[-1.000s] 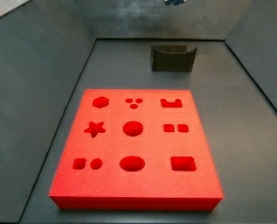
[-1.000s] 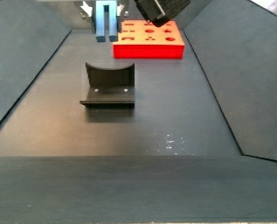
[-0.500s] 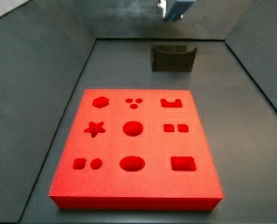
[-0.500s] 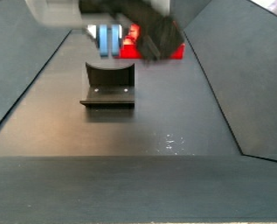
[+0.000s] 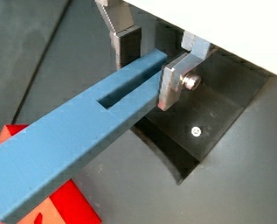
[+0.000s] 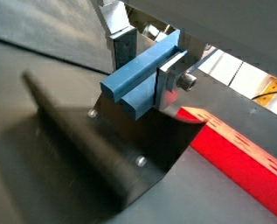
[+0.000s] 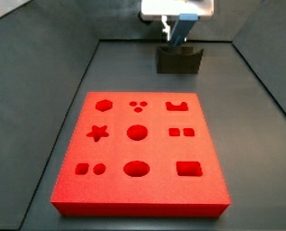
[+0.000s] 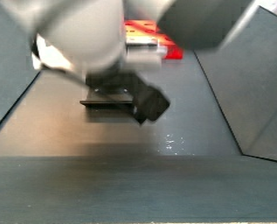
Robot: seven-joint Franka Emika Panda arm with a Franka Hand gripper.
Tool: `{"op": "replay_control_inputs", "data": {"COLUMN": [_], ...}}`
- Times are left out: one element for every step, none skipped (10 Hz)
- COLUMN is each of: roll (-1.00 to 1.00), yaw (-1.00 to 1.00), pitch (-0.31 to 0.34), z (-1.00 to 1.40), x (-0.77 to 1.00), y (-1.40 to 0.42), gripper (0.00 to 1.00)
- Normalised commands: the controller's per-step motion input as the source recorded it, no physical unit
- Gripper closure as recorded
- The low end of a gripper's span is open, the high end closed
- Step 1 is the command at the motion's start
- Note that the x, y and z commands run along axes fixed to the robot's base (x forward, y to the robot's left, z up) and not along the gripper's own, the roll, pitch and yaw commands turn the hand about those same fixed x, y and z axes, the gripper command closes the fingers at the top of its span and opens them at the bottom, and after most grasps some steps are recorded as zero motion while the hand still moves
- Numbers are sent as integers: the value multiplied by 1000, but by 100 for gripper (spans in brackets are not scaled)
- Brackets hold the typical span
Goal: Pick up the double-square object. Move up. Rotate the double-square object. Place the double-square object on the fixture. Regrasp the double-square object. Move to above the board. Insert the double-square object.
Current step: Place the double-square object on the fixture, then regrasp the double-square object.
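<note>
Jaws of gripper [image 5: 147,63] clamp double-square object [image 5: 76,131] above fixture [image 6: 93,166].

End effector [image 5: 148,61] clamped, above fixture

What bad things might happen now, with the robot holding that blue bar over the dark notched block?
1. The gripper holds the long blue bar at one end only, so it might tilt or slip.
2. Lowered crooked, the bar may miss the dark notched fixture and knock its edge.

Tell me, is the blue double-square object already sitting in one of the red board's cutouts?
No, the double-square object is clamped in the gripper above the fixture, off the board.
</note>
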Motion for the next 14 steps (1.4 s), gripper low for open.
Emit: {"op": "replay_control_inputs", "data": {"roll": [-275,-192,-162,-155,-134,-118,0,20,26,41,56,57,58,57], "yaw": [-99,-92,-85,-82,-71,-68,0,-45,-36,-26,-21,-20,-19,-19], "pitch": [20,16,5,-3,-8,-11,0,39,41,43,37,38,37,41], "z": [-1000,-1000,-743,-623,-449,-444,0,1000,1000,1000,1000,1000,908,735], "x": [175,181,138,121,83,70,0,0,-8,-23,-29,-35,-38,-35], "y": [108,107,90,78,65,49,0,0,3,4,-3,-1,3,0], "gripper": [100,100,100,100,100,100,0,0,0,0,0,0,0,0]}}
